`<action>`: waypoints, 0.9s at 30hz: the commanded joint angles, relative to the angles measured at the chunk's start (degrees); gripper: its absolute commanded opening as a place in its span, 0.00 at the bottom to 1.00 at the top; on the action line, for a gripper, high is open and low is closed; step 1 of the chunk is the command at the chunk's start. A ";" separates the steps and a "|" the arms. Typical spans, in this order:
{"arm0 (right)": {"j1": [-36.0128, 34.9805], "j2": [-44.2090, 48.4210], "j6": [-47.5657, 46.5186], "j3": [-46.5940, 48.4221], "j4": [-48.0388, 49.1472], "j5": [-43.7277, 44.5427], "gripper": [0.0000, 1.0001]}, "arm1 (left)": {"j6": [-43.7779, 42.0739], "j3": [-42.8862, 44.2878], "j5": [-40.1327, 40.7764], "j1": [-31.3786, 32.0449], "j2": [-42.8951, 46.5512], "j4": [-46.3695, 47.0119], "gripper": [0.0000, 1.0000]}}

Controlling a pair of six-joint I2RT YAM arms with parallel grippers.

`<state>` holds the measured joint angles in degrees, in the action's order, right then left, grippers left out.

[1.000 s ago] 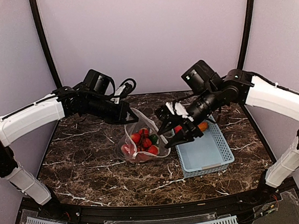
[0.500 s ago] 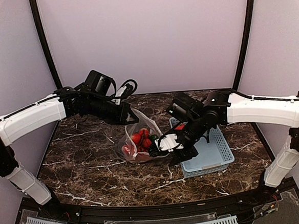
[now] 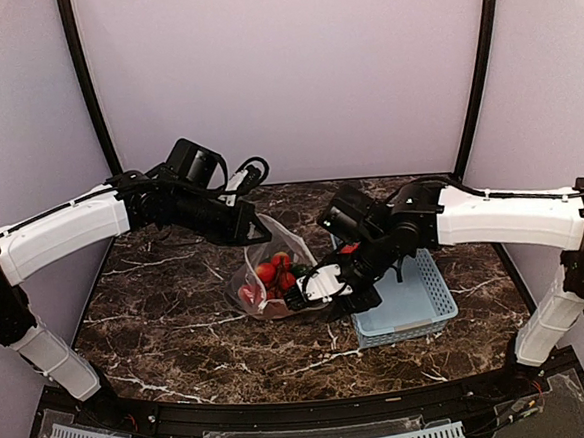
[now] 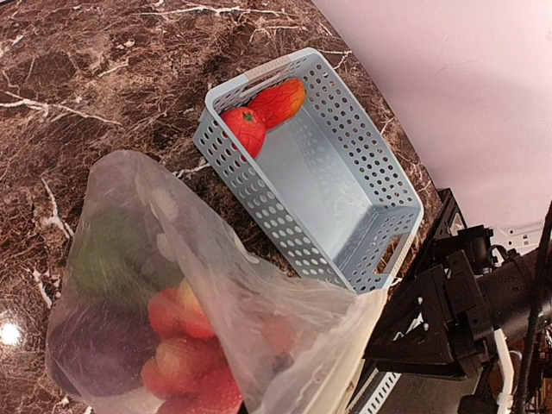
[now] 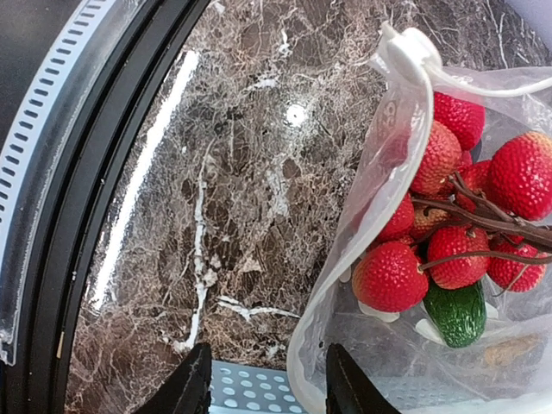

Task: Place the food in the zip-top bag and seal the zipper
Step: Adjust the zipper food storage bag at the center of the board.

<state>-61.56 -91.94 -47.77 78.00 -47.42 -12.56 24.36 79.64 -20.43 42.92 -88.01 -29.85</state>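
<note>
The zip-top bag (image 3: 279, 270) stands on the marble, its top edge pulled up by my left gripper (image 3: 254, 231), which is shut on it. Its fingers are hidden behind the plastic in the left wrist view. Inside the bag (image 5: 405, 362) lie several red strawberries (image 5: 390, 276) and a green cucumber (image 5: 455, 313). The whitish zipper (image 5: 421, 99) runs along the open mouth. My right gripper (image 5: 269, 390) is open and empty at the bag's near right side, with the mouth's rim between its fingers (image 5: 194, 388). A red tomato (image 4: 244, 129) and a red-orange piece (image 4: 278, 101) remain in the basket.
The light-blue slotted basket (image 3: 419, 308) sits right of the bag, touching it, under my right wrist. In the right wrist view its rim (image 5: 250, 392) shows between the fingers. The table's black front rail (image 5: 95, 198) runs to the left.
My right gripper has come down at the bag's mouth. The left arm has kept the bag's edge raised.
</note>
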 commanded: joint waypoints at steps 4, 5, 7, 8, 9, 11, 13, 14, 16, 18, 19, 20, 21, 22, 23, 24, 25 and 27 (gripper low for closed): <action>-2.87 -4.07 -2.06 0.14 3.06 7.98 0.28 | -1.27 -0.68 -0.32 -0.29 0.65 -0.81 0.01; -3.08 -4.46 -2.06 0.48 3.11 8.94 0.21 | -1.30 -0.53 -0.36 -0.29 0.60 -0.95 0.01; -3.25 -4.82 -1.90 1.56 2.74 10.15 0.08 | -1.66 0.03 -0.37 -0.29 0.25 -1.72 0.01; -3.58 -4.48 -1.89 2.70 2.01 10.52 0.02 | -2.16 0.90 -0.13 -0.29 0.09 -3.01 0.01; -3.99 -3.98 -1.88 4.05 1.09 10.69 0.00 | -2.54 1.63 0.13 -0.29 -0.46 -4.11 0.01; -4.61 -2.27 -1.69 7.81 -0.42 9.70 0.00 | -4.44 4.61 1.10 -0.29 -2.19 -8.59 0.01; -4.92 -0.53 -1.42 12.16 -1.10 6.46 0.00 | -6.87 7.78 2.26 -0.29 -4.21 -13.18 0.01; -4.97 0.08 -1.29 13.88 -1.17 4.83 0.00 | -8.03 9.17 2.28 -0.29 -4.73 -15.12 0.01; -5.06 0.41 -1.48 15.51 -0.86 3.49 0.00 | -8.82 11.47 0.92 -0.29 -6.49 -17.78 0.01; -5.28 -1.38 -1.69 15.75 -1.71 5.61 0.00 | -9.77 16.53 -1.83 -0.29 -8.63 -22.45 0.01; -5.25 -2.39 -1.71 15.73 -2.18 6.56 0.00 | -11.13 19.56 -1.69 -0.29 -9.83 -25.04 0.01; -5.32 -3.13 -1.76 15.27 -2.36 7.17 0.00 | -11.68 25.03 0.79 -0.25 -10.04 -29.54 0.01; -5.32 -3.54 -1.80 14.69 -2.34 7.18 0.00 | -12.14 27.06 4.75 -0.22 -9.19 -30.97 0.01; -5.32 -3.73 -1.55 14.33 -2.33 6.94 0.00 | -12.01 27.92 6.44 -0.21 -8.18 -29.96 0.01; -5.32 -3.77 -1.07 14.52 -2.21 6.25 0.00 | -11.27 25.50 7.70 -0.20 -5.50 -26.39 0.01; -5.31 -3.66 -0.60 15.01 -2.30 5.52 0.00 | -11.05 23.20 7.34 -0.22 -2.96 -23.89 0.01; -5.28 -3.41 -0.25 15.85 -2.50 4.70 0.00 | -10.40 18.28 4.65 -0.21 -2.12 -19.07 0.01; -5.32 -2.66 0.16 17.66 -2.57 3.04 0.00 | -8.85 13.64 0.02 -0.20 -2.15 -16.02 0.01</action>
<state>-66.37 -95.11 -48.99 93.34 -49.30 -6.52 14.72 100.05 -16.49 42.87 -94.83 -50.76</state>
